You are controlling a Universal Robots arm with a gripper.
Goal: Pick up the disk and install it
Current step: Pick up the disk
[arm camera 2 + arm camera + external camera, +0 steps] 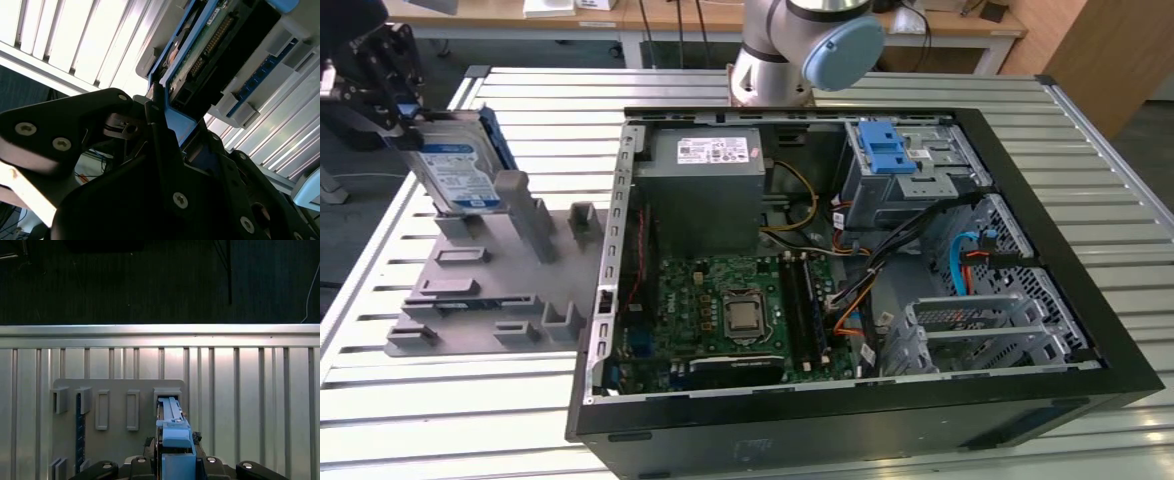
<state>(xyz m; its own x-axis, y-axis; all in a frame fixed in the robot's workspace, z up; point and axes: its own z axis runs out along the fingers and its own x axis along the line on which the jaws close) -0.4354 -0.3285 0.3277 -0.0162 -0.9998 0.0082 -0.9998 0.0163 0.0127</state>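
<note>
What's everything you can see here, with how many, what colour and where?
disk: one, silver with blue frame, upright over the holder plate, exterior view's left
holder plate: one, grey, on the table beside the case
computer case: one, black, open, centre
metal box: one, grey, inside the case
drive cage: one, silver with blue latch, inside the case
circuit board: one, green, inside the case
table: one, silver slats
arm: one, grey and blue, behind the case
fingers: two, black, closed on the disk

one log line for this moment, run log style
pincer: shut on flat silver blue-framed disk | disk: at grey plastic slotted stand, outside open black computer case | install: not done
</note>
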